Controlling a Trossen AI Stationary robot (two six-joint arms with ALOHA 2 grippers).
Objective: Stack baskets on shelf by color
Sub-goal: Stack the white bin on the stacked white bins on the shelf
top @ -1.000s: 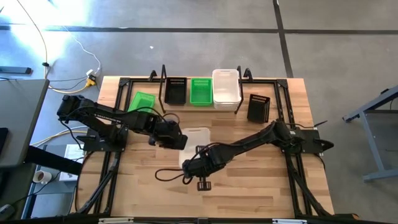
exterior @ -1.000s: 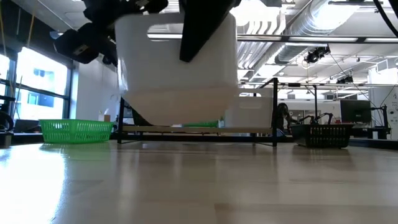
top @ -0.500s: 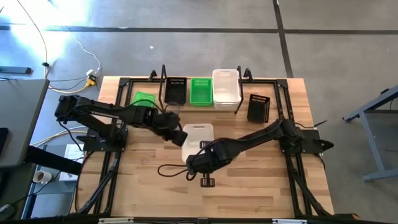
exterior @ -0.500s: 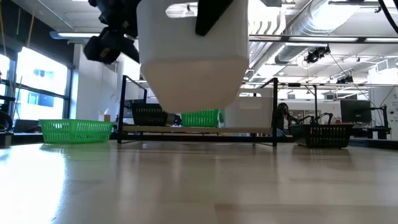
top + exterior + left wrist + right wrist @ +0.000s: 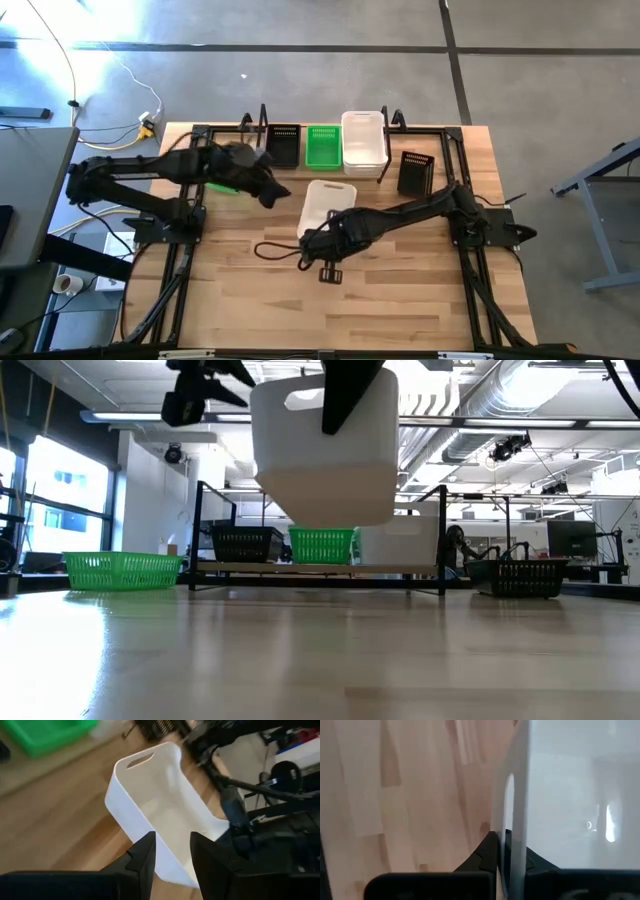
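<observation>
A white basket hangs in the air over the middle of the table, also seen in the low view and the left wrist view. My right gripper is shut on its near end. My left gripper is open, up in the air left of the basket and apart from it. The shelf runs along the far edge; a black basket, a green basket and a white stack rest on its board. My right gripper grips the white basket by its near end wall, next to the handle slot. One finger is on one side of the wall and the other finger on the other. It comes from above, pointing down. The basket hangs lifted clear of the table.
A green basket sits on the table left of the shelf, partly under my left arm. A black mesh basket stands to the right of the shelf. A black cable loops over the table near my right gripper.
My right gripper has carried the white basket up and toward the far edge, nearer the shelf. My left gripper, which was at the basket's left side, has drawn back toward the far left and risen, and now stands apart from it.
</observation>
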